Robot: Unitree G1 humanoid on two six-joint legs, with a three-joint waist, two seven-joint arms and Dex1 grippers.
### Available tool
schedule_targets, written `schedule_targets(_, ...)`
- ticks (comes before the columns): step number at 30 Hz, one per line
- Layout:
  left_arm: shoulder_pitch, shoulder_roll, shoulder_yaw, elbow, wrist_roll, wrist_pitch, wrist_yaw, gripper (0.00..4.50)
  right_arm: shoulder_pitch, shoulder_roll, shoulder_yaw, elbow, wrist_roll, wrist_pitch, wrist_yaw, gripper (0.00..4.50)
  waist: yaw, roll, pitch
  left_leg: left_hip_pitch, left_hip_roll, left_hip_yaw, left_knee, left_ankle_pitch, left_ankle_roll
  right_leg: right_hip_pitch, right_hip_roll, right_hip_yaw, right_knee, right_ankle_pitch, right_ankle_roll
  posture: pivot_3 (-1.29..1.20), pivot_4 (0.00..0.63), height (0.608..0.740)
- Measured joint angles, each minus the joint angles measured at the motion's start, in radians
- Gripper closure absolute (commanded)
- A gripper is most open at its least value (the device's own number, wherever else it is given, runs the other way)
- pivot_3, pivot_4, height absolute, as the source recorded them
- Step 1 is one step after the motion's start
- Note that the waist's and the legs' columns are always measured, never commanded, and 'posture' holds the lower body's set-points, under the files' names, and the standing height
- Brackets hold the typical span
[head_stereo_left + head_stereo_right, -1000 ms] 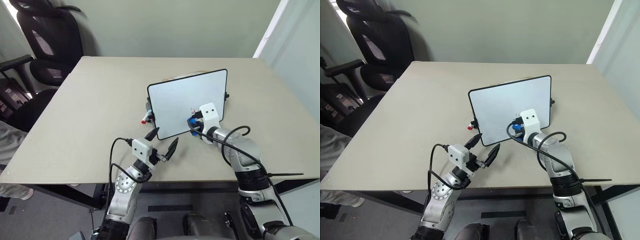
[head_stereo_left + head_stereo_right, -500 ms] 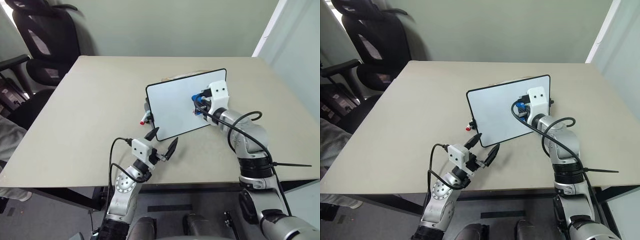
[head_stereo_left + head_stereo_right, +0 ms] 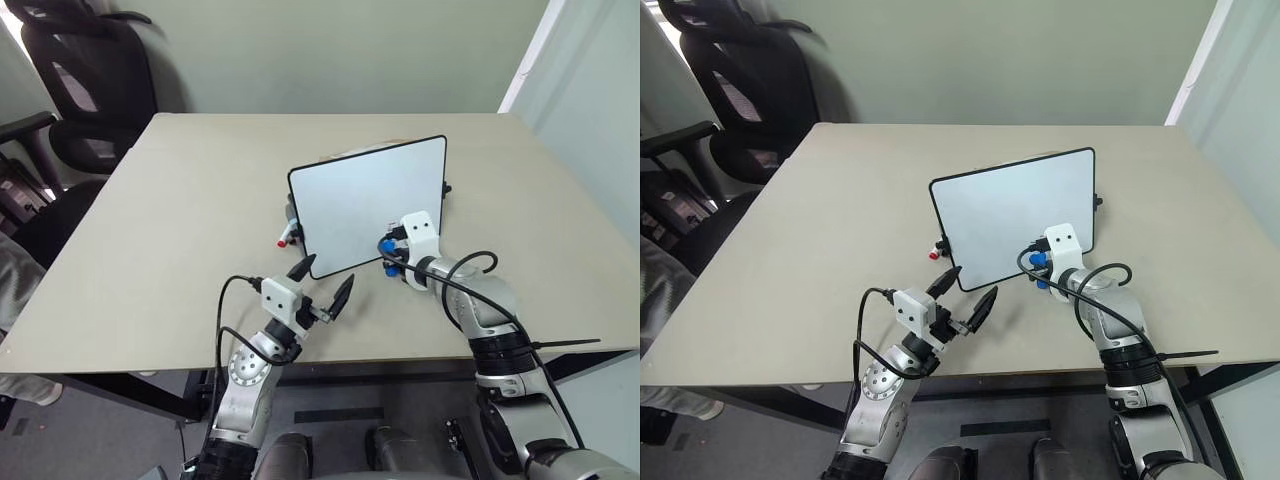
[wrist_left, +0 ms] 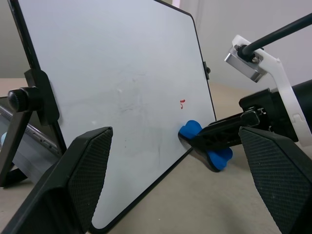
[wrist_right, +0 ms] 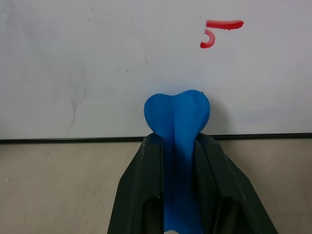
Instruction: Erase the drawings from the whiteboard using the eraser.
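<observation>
The right gripper (image 5: 178, 146) clamps the blue eraser (image 5: 178, 117) against the whiteboard (image 3: 365, 200), just below the red drawings (image 5: 219, 31). The left gripper (image 3: 322, 285) hangs released over the tabletop (image 3: 170, 220).

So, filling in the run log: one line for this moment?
right gripper: shut on eraser | eraser: at whiteboard bottom edge | red marks: remain | left gripper: open

You face a beige table (image 3: 180, 230) with rounded corners, set against a plain pale green wall (image 3: 330, 50). A black office chair (image 3: 85, 85) with mesh back and armrests stands off the table's far left corner. A white vertical strip (image 3: 525, 55) runs down the wall at right. Grey floor (image 3: 110, 425) shows beneath the table's near edge.
</observation>
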Motion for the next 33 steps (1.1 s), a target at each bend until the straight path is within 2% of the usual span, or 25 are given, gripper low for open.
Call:
schedule_targets(2,-0.002,0.0,0.0,0.0,0.0,0.0,0.0,0.0,-0.023,-0.002,-0.014,-0.001,0.001,-0.003,0.0,3.73,-0.001,0.0,0.0,0.0,0.0,0.0,0.0,0.004,0.007,0.0,0.0,0.0,0.0,0.001,0.0,0.0,0.15,0.74)
schedule_targets(9,-0.009,-0.001,-0.001,0.003,0.0,0.0,-0.001,0.0,-0.076,-0.003,-0.081,-0.014,0.004,-0.045,-0.001,3.73,0.0,0.0,0.0,0.0,0.0,0.0,-0.001,0.004,0.007,-0.001,0.0,0.0,0.0,0.002,-0.001,0.0,0.15,0.74)
schedule_targets(18,-0.012,-0.001,0.0,0.01,0.001,0.0,0.001,0.0,-0.054,0.004,-0.057,0.008,-0.006,-0.048,-0.001,3.73,0.0,-0.001,-0.001,0.004,0.0,0.0,-0.001,0.003,0.008,0.001,0.0,0.0,0.0,0.002,0.0,0.0,0.15,0.74)
schedule_targets(24,-0.012,-0.001,0.001,0.01,0.001,-0.001,0.001,0.0,-0.009,0.006,-0.037,0.051,-0.014,-0.029,-0.001,3.73,-0.001,-0.001,-0.001,0.003,0.0,0.0,-0.001,-0.001,0.003,0.0,0.0,0.0,0.0,0.002,0.0,0.0,0.15,0.74)
schedule_targets(33,-0.013,-0.001,0.004,0.01,0.001,-0.001,0.0,0.0,-0.047,0.005,-0.072,0.046,0.0,-0.041,0.002,3.73,-0.001,0.0,0.0,0.0,0.0,0.001,0.0,0.002,0.007,-0.004,0.0,0.0,0.0,0.003,0.0,0.0,0.15,0.74)
